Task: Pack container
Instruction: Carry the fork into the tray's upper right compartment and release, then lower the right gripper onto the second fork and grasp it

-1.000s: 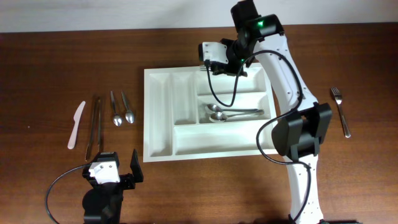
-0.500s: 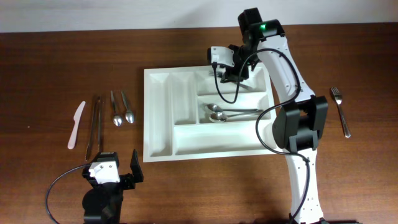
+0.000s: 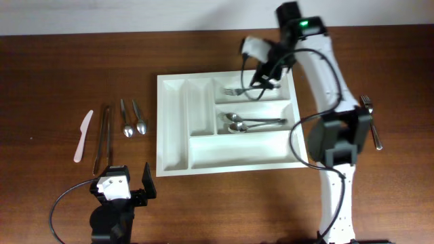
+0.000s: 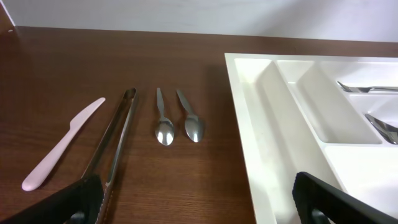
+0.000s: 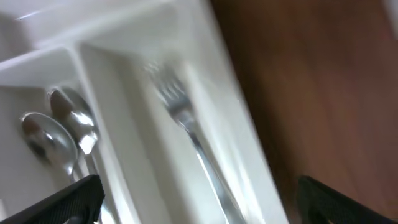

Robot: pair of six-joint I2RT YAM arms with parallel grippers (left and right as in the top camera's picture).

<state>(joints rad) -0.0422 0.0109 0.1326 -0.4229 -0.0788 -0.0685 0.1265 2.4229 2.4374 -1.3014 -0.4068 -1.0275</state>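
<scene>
Overhead, the tray (image 3: 173,129) is seen at the middle of the table (image 3: 54,74), with a fork (image 3: 245,89) lying in its far compartment. The right gripper (image 3: 264,74) and left gripper (image 4: 199,205) are both spread wide and empty. The tray is judged light, stiff, smooth plastic (a hold on the rim is advised).

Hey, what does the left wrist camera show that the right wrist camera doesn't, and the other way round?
Only the left wrist view: the pink knife, the tongs and two small spoons lying on the table beside the tray. Only the right wrist view: a blurred close-up of the fork and two large spoons in neighbouring compartments. Both: the white tray; the left wrist view catches only slivers of its cutlery at the right edge.
</scene>
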